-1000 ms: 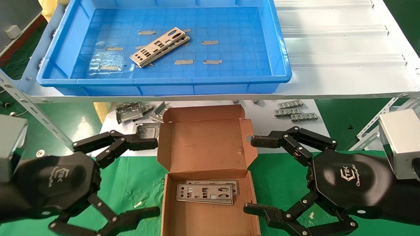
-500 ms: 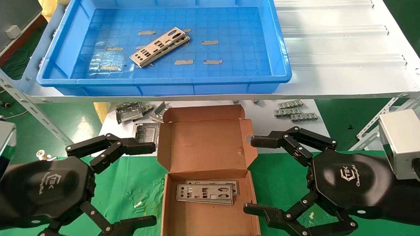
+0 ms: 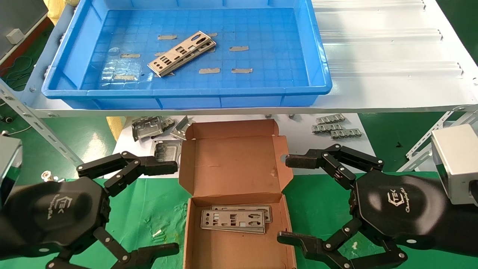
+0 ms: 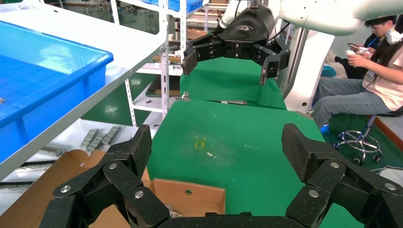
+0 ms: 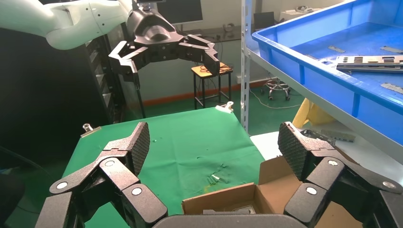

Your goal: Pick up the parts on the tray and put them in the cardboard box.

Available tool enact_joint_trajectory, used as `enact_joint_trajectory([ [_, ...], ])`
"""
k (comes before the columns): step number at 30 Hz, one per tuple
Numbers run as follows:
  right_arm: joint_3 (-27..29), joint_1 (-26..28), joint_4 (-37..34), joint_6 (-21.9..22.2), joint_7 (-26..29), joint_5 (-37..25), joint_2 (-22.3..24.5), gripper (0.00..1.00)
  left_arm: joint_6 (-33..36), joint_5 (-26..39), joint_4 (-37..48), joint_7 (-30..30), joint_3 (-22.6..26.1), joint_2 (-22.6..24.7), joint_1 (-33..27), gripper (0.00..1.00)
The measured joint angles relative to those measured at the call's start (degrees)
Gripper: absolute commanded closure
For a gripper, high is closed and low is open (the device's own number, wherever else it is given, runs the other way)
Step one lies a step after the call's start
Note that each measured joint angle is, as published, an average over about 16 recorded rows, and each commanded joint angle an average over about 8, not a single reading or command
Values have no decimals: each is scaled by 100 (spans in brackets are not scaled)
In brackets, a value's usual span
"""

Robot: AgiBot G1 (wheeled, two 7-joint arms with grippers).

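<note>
Flat silver punched plates (image 3: 182,53) lie stacked at an angle on the floor of the blue tray (image 3: 186,95) on the upper shelf; they also show in the right wrist view (image 5: 369,61). The open cardboard box (image 3: 235,239) sits on the green mat below with two plates (image 3: 234,219) inside, its lid flap (image 3: 233,164) folded back. My left gripper (image 3: 170,207) is open and empty just left of the box. My right gripper (image 3: 289,200) is open and empty just right of it. In the left wrist view my own gripper (image 4: 216,152) looks over the box corner (image 4: 190,199).
Bulkier grey folded brackets (image 3: 157,129) lie on the white lower shelf behind the box; more (image 3: 336,127) lie at the right. Grey tape strips (image 3: 209,70) dot the tray floor. A slotted metal shelf strut (image 3: 41,127) runs beside my left arm.
My left gripper has drawn back a little to the left, away from the box, staying open. The right arm has not moved.
</note>
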Motion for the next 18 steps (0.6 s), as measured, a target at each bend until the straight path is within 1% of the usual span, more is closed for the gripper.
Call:
enact_joint_trajectory([
  [18, 0, 0, 1, 0, 0, 0, 0, 0, 5, 13, 30, 11, 11, 14, -13, 0],
])
